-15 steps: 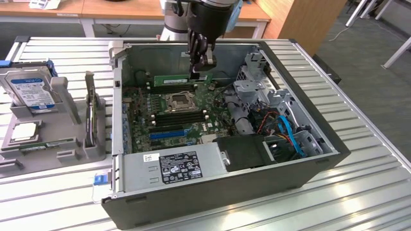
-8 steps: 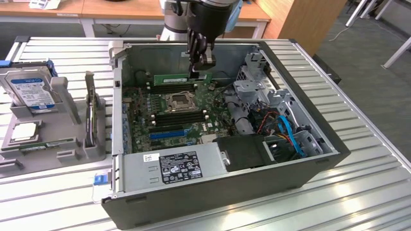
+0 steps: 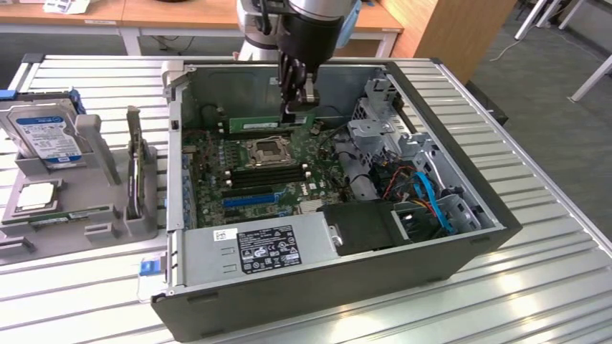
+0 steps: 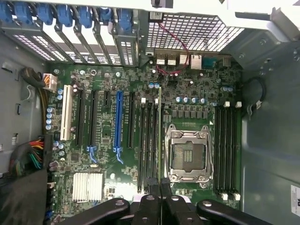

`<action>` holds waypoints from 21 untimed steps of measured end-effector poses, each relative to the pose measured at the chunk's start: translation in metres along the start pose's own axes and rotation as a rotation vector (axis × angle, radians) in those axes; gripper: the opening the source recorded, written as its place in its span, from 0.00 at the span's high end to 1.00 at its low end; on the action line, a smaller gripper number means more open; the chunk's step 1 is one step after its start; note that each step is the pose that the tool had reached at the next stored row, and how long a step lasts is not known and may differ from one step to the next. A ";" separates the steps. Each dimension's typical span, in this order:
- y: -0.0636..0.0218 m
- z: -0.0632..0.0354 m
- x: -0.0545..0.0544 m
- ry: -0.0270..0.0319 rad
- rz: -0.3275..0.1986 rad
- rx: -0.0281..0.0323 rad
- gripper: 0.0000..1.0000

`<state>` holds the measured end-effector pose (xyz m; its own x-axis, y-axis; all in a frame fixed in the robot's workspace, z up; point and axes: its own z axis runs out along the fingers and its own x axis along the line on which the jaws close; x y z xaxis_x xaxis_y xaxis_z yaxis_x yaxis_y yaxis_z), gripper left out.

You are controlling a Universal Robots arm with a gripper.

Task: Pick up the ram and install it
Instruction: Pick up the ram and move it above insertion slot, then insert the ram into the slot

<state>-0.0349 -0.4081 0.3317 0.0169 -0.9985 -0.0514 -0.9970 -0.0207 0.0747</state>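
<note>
In the exterior view my gripper (image 3: 298,107) hangs inside the open computer case (image 3: 335,287), shut on the ram (image 3: 260,125), a thin green stick held level above the motherboard (image 3: 215,183). The wrist view looks straight down the ram (image 4: 160,136), which appears edge-on as a thin line leading away from my gripper (image 4: 161,185). It lies along the black memory slots (image 4: 148,140) beside the empty CPU socket (image 4: 187,154), over the slot nearest the socket. I cannot tell whether it touches the slot.
A second bank of memory slots (image 4: 226,145) lies on the socket's other side. Expansion slots, one blue (image 4: 117,122), and a silver heatsink (image 4: 88,186) sit nearby. The power supply (image 3: 258,247) and blue cables (image 3: 431,201) crowd the case's near side. A grey holder (image 3: 86,215) with a hard drive (image 3: 43,132) stands at the exterior view's left.
</note>
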 end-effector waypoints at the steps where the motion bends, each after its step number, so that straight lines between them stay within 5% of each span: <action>1: -0.0001 0.0019 0.000 -0.0002 0.000 0.0001 0.88; 21: -0.0009 0.0127 0.001 -0.0002 0.000 0.0008 0.88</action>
<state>-0.0349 -0.4081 0.3190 0.0169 -0.9985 -0.0516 -0.9970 -0.0207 0.0739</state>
